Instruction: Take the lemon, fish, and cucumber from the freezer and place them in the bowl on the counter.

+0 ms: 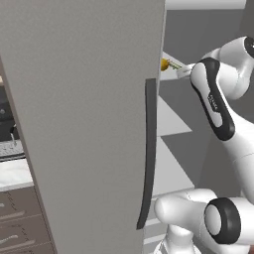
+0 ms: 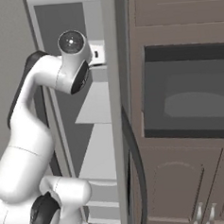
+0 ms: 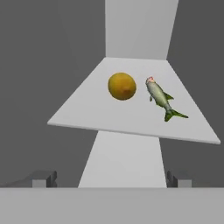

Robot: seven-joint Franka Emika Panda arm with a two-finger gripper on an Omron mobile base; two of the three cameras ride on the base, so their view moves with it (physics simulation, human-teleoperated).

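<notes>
Grey freezer (image 1: 89, 124) walls surround us, its broad door swung open at our left with the long dark handle (image 1: 148, 154) near the arm. On a pale shelf (image 3: 87, 111) ahead lie the lemon (image 3: 122, 86) and, just right of it, the fish (image 3: 160, 97), apart from each other. Our gripper (image 3: 111, 179) hangs short of the shelf, fingers spread wide, holding nothing. Right of the freezer stand brown cupboards (image 2: 185, 184) and a dark oven (image 2: 188, 92).
</notes>
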